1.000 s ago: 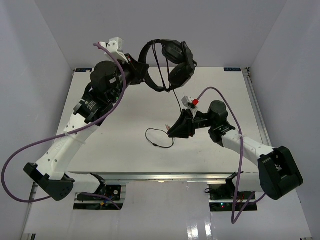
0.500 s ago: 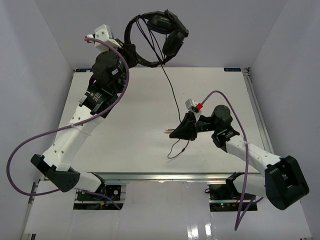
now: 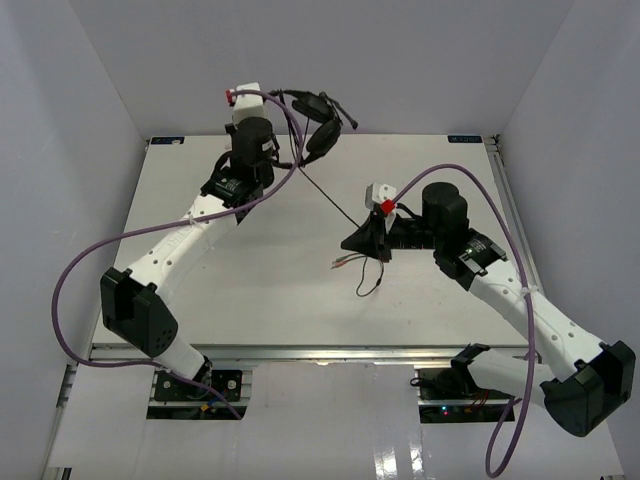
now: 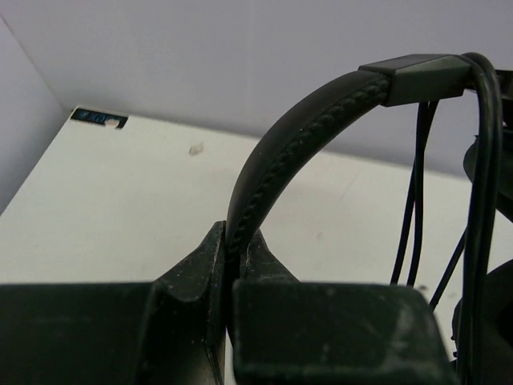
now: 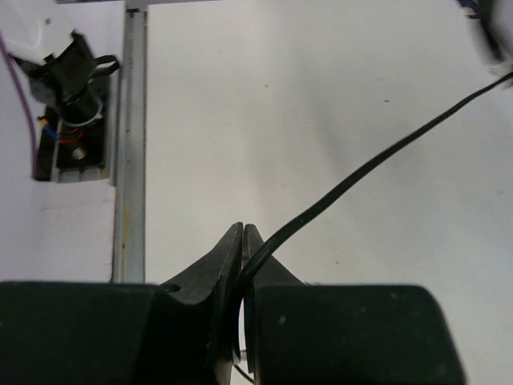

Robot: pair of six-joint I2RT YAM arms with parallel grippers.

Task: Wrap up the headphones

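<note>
The black headphones [image 3: 318, 118] hang in the air at the back of the table. My left gripper [image 3: 252, 132] is shut on their stitched headband [image 4: 280, 156], with turns of thin black cord [image 4: 481, 200] lying over the band. The cord [image 3: 330, 197] runs taut down to my right gripper [image 3: 352, 243], which is shut on it above mid-table; it also shows in the right wrist view [image 5: 377, 160]. The cord's loose tail and small plugs [image 3: 345, 263] hang in the air by the right gripper.
White table [image 3: 230, 280] with walls on three sides. Thick purple robot cables [image 3: 90, 270] loop off both arms. A metal rail [image 5: 132, 144] runs along the table edge, with a black fixture [image 5: 72, 72] beyond it.
My left arm swung left and turned, carrying the headphones along. My right gripper rose slightly, pulling the cord taut; the loose tail shifted in the air.
</note>
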